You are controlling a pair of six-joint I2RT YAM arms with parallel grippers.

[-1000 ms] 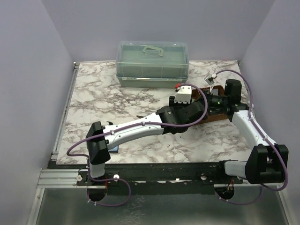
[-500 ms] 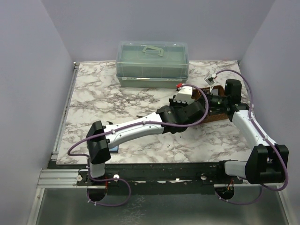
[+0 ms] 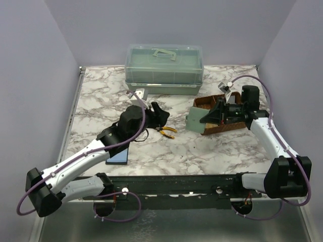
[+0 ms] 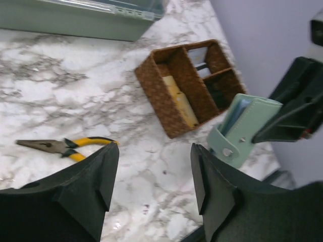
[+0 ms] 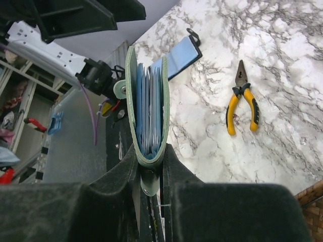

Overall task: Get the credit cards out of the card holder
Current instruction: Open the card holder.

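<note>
The pale teal card holder (image 3: 196, 119) is held on edge just left of the brown tray, with my right gripper (image 3: 210, 116) shut on its spine. In the right wrist view the holder (image 5: 132, 101) stands between my fingers (image 5: 176, 166), folded, with several bluish cards (image 5: 150, 108) packed inside. My left gripper (image 3: 157, 114) is open and empty, left of the holder and above the pliers. In the left wrist view its gripper (image 4: 154, 161) frames bare marble, with the holder (image 4: 242, 131) to the right. A blue pad with a black edge lies flat on the table by the left arm.
Yellow-handled pliers (image 3: 167, 131) lie between the two grippers and also show in the left wrist view (image 4: 65, 146). The brown woven tray (image 3: 223, 126) holds a tan flat thing (image 4: 180, 100). A green lidded box (image 3: 164, 68) stands at the back.
My left arm has pulled back from over the tray to the left, uncovering the pliers and the card holder. The right gripper has stayed in place, holding the holder.
</note>
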